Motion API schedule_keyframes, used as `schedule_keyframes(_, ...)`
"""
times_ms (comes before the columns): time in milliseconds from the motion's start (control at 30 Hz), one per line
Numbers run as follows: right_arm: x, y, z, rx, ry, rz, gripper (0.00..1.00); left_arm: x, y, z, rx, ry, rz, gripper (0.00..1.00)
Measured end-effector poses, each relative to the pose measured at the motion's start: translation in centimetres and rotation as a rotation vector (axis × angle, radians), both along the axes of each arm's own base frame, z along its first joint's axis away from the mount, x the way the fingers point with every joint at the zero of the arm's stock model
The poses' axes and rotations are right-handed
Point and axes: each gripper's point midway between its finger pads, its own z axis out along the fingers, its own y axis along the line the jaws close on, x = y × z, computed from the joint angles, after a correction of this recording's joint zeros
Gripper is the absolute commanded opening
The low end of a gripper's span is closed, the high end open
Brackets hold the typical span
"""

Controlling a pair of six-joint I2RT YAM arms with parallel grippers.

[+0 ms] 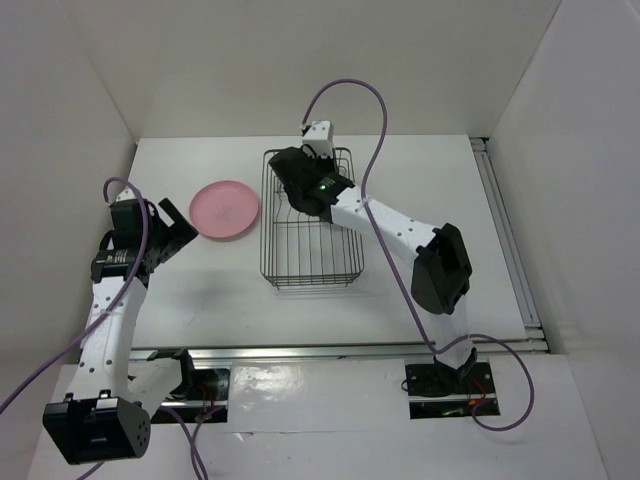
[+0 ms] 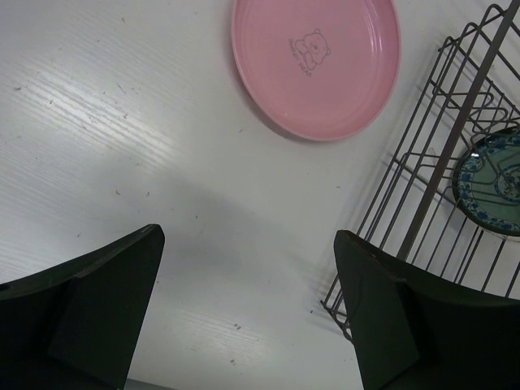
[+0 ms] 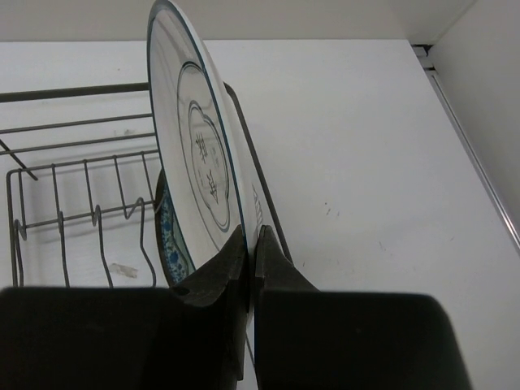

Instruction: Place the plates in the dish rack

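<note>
Dish rack (image 1: 310, 252) sits mid-table with its long side running away from me, the prongs at the far end. My right arm reaches across it to that end, while my left waits off to the left.

Pink plate (image 2: 315, 61) next: it lies flat on the table, left of the rack and apart from it, straight ahead of my left gripper (image 2: 248, 234). Those fingers are spread wide with nothing between them. That arm is clearly the nearer one for this plate.

Now the white plate (image 3: 199, 154), and this is the one that matters. My right gripper (image 3: 250, 236) has it pinched by its lower rim, standing on edge, nearly upright. Its top leans a touch left in the wrist view. It hangs over the prong end, close beside the rack's right-hand rim wire, with the free prongs off to its left. I can't tell whether its lower edge is down between the wires, because my own fingers hide it.

Smallest, the teal plate (image 3: 167, 237) is already standing in the rack, tucked just behind the white one. I judge the move is straight down, keeping the two faces parallel so they don't knock.
</note>
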Motion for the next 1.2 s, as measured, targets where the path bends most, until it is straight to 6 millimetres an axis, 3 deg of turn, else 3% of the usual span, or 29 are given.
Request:
schedule_keyframes(633,1.2,2.4,-1.6,0.015,0.004,0.004,0.00,0.0,-0.3,0.6,-0.008,-0.025,-0.014,1.00)
schedule_keyframes(1200,0.8,2.8,-1.7,0.015,-0.010,-0.012,0.00,0.1,-0.8,0.6,-0.025,-0.029,-0.035,1.00)
